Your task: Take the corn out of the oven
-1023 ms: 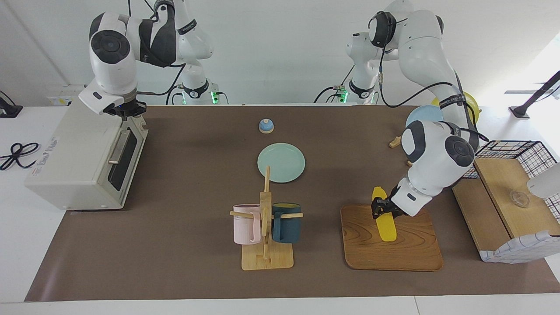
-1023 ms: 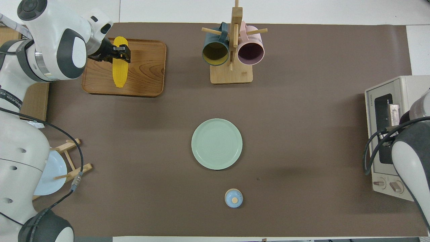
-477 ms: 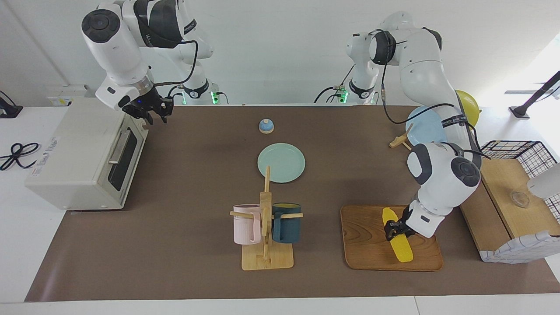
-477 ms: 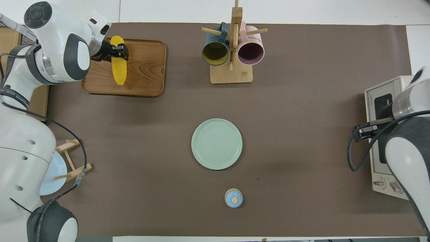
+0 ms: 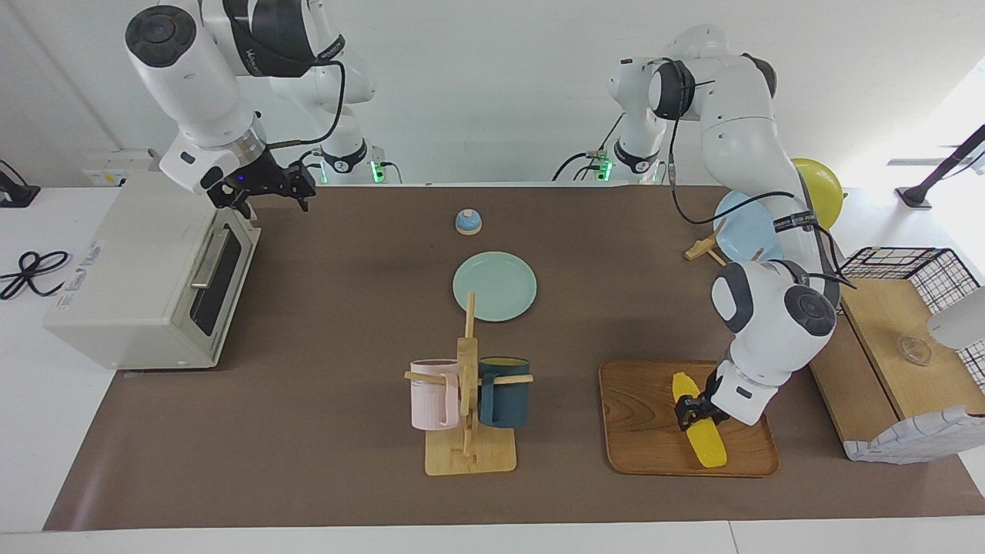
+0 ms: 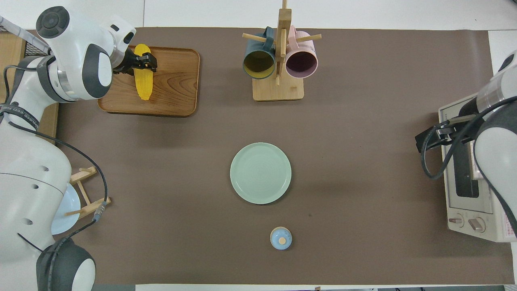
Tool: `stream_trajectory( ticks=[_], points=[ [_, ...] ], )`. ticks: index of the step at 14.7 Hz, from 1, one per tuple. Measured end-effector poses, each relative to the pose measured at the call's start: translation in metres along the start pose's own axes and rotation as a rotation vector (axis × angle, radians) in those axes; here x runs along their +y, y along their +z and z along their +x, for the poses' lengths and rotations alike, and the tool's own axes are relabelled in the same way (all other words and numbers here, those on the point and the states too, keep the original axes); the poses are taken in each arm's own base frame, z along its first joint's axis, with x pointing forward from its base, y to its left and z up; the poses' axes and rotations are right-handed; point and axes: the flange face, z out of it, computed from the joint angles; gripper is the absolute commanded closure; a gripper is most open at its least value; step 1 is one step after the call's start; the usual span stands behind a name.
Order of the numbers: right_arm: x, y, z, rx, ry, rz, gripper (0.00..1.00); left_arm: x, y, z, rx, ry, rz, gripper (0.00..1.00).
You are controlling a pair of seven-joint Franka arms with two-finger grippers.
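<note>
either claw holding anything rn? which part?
The left claw straddles the corn near its thicker end as it lies on the wooden tray; whether it grips cannot be told. The right claw is open and empty by the oven.

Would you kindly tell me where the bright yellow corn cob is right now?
The bright yellow corn cob lies on the wooden tray toward the left arm's end of the table, beside the wooden mug rack, with the left gripper at its middle.

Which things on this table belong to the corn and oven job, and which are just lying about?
Job: corn, on the wooden tray; oven, door shut; left gripper; right gripper.
Lying about: green plate; mug rack; pink mug; dark blue mug; blue knob.
</note>
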Motion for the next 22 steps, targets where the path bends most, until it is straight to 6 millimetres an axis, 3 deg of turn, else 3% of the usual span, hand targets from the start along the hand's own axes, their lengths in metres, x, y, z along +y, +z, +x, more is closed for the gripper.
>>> stream_trajectory(
  ticks=[3, 5, 7, 9, 11, 15, 19, 22],
  points=[
    [-0.005, 0.003, 0.011, -0.026, 0.005, -0.003, 0.00, -0.001, -0.006, 0.002, 0.010, -0.002, 0.000, 0.00],
    [0.002, 0.002, 0.005, -0.039, 0.029, -0.003, 0.00, -0.004, -0.018, 0.004, 0.021, -0.007, -0.001, 0.00],
    [0.013, -0.001, -0.007, -0.060, 0.053, 0.001, 0.00, -0.007, -0.041, 0.005, 0.034, -0.012, -0.001, 0.00],
    [0.015, -0.002, -0.012, -0.062, 0.065, 0.001, 0.00, -0.019, -0.085, 0.005, 0.033, -0.027, 0.012, 0.00],
    [0.013, 0.003, -0.015, -0.065, 0.068, 0.000, 0.00, -0.031, -0.143, -0.004, 0.016, -0.044, 0.017, 0.00],
    [0.015, 0.007, -0.014, -0.031, 0.077, -0.003, 0.00, -0.045, -0.237, -0.039, -0.059, -0.060, 0.025, 0.00],
    [0.020, 0.007, -0.014, -0.028, 0.087, -0.001, 0.00, -0.048, -0.305, -0.082, -0.126, -0.052, 0.049, 0.00],
    [0.022, 0.007, -0.015, -0.028, 0.090, 0.000, 0.00, -0.051, -0.335, -0.117, -0.146, -0.050, 0.039, 0.00]
  ],
)
